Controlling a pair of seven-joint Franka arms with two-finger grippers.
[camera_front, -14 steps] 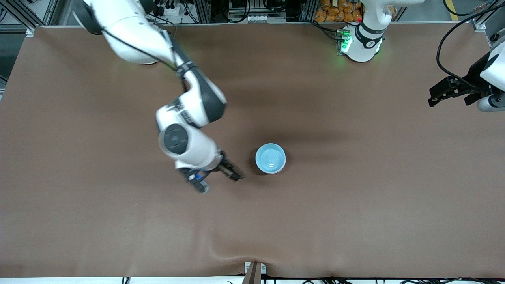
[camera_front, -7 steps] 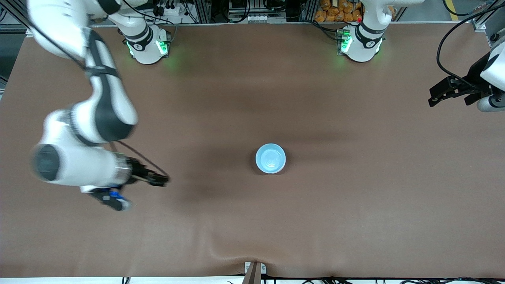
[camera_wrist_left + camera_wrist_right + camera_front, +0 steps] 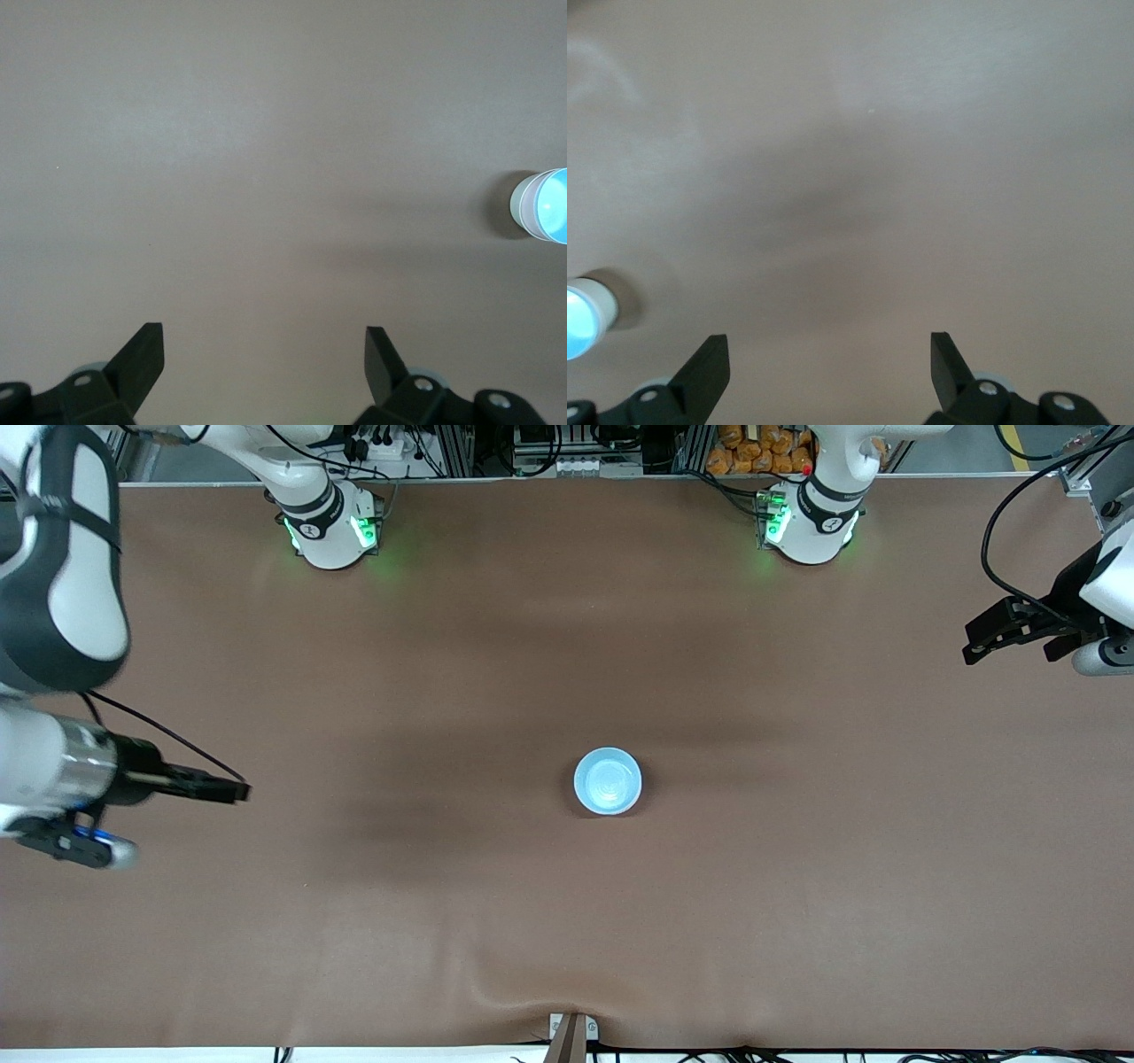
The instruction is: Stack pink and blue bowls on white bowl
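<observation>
The blue bowl (image 3: 608, 781) stands upright in the middle of the brown table. In the left wrist view (image 3: 554, 205) and the right wrist view (image 3: 574, 322) a pale wall shows under its rim, as of a bowl it sits in. I cannot tell that wall's colour, so the pink bowl and the white bowl are not seen apart. My right gripper (image 3: 237, 790) is open and empty (image 3: 830, 354) over the table toward the right arm's end. My left gripper (image 3: 970, 646) is open and empty (image 3: 264, 345), waiting over the left arm's end.
The brown table cover (image 3: 797, 921) has a raised wrinkle (image 3: 523, 992) near its front edge, by a small clamp (image 3: 571, 1035). The arm bases (image 3: 323, 522) (image 3: 811, 518) stand along the table edge farthest from the front camera.
My right arm has swung away from beside the blue bowl toward the right arm's end of the table. The bowl and the left arm have not moved.
</observation>
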